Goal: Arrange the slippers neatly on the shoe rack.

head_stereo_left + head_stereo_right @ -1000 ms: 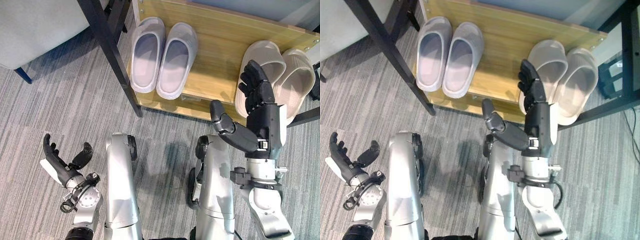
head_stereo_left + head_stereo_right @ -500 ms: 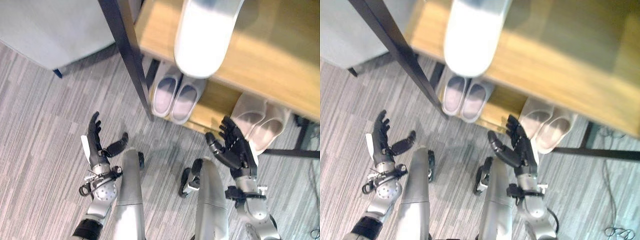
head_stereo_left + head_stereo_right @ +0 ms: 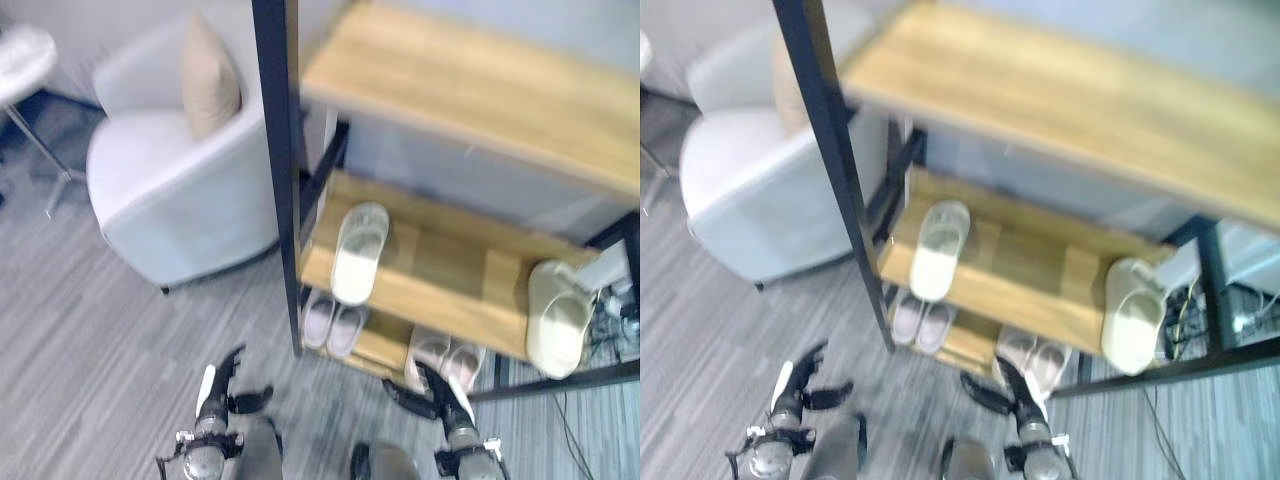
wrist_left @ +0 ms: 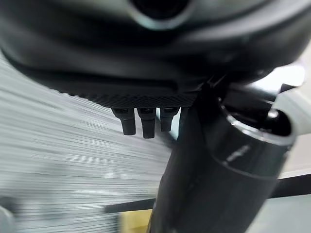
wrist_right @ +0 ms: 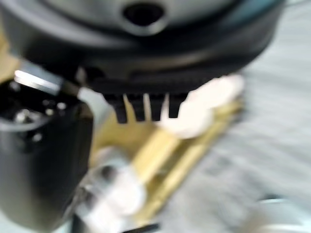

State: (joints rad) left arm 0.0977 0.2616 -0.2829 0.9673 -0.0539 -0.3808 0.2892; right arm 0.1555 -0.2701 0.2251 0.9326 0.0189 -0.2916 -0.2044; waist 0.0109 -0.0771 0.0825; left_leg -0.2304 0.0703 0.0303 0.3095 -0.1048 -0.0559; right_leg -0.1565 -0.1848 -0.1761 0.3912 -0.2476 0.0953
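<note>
fingers spread on both hands (left hand (image 3: 210,395), right hand (image 3: 440,392)), slippers (image 3: 333,325) racked.

Pale slippers (image 3: 358,252), wooden rack (image 3: 440,270), grey-striped carpet (image 3: 90,350)

Rack (image 3: 277,150) frame is matt black metal, its shelves (image 3: 470,95) pale wood with a smooth, light sheen. Slippers (image 3: 358,255) look like smooth, matt foam or rubber. Armchair (image 3: 170,200) wears soft grey cloth, and its cushion (image 3: 208,78) is beige. Floor (image 3: 90,350) is rough, streaky grey carpet.
</note>
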